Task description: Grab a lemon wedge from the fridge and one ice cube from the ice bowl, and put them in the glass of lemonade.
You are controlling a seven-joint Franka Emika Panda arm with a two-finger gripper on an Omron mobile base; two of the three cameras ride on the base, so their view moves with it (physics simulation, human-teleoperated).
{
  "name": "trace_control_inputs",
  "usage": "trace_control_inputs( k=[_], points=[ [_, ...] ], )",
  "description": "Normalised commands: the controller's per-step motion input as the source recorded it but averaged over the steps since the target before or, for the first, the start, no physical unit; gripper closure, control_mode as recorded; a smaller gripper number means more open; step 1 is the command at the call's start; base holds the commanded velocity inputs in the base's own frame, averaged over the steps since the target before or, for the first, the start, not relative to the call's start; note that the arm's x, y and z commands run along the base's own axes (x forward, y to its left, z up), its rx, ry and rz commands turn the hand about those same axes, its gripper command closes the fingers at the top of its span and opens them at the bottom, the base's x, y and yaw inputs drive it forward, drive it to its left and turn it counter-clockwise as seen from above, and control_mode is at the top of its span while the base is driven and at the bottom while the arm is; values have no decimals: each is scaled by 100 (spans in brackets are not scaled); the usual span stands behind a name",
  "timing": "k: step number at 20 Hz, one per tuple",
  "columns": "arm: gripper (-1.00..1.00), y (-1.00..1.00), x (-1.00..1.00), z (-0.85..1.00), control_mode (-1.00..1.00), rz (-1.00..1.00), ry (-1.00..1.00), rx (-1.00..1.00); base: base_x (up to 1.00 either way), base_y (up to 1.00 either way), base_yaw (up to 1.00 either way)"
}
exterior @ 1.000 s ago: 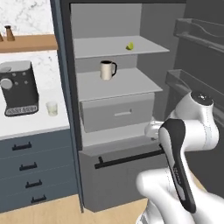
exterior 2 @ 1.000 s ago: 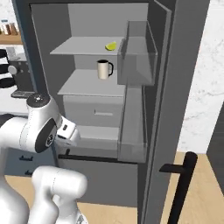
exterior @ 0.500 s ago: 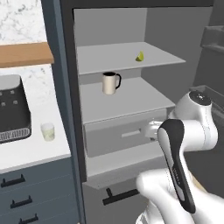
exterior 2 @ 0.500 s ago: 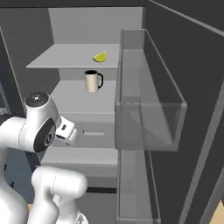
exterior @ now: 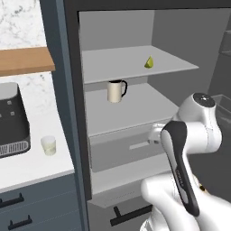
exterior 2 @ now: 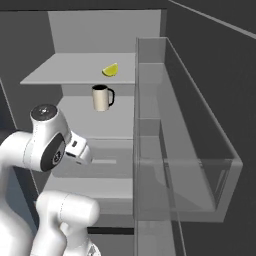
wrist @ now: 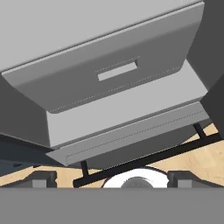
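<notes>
The fridge (exterior: 135, 108) stands open, pale shelves exposed; its drawer (wrist: 109, 83) fronts the hand view. The arm (exterior: 189, 153) is folded low at 5 o'clock of the left base view. The gripper (wrist: 111, 179) points at the drawer, fingers spread wide and empty. A beige mug (exterior: 116, 91) sits on the middle shelf. The lemon wedge (exterior: 149, 62) lies on the upper shelf at 1 o'clock of the mug, well apart. Recommended: raise the hand above the mug, approach level, straddle the wedge.
</notes>
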Motion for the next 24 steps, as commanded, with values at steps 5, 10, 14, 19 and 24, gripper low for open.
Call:
trace_control_inputs(
  k=[5, 10, 14, 19, 24],
  points=[
    [-100, 0, 2, 12, -100, 0, -2, 0, 0, 0, 0],
    [-100, 0, -2, 54, -100, -1, -16, 0, 0, 0, 0],
    [-100, 0, -2, 47, -100, 0, -22, 0, 0, 0, 0],
    [-100, 0, -10, 36, -100, 0, -20, 0, 0, 0, 0],
    [-100, 9, -14, 34, -100, -3, -17, -5, 0, 0, 0]
  ],
)
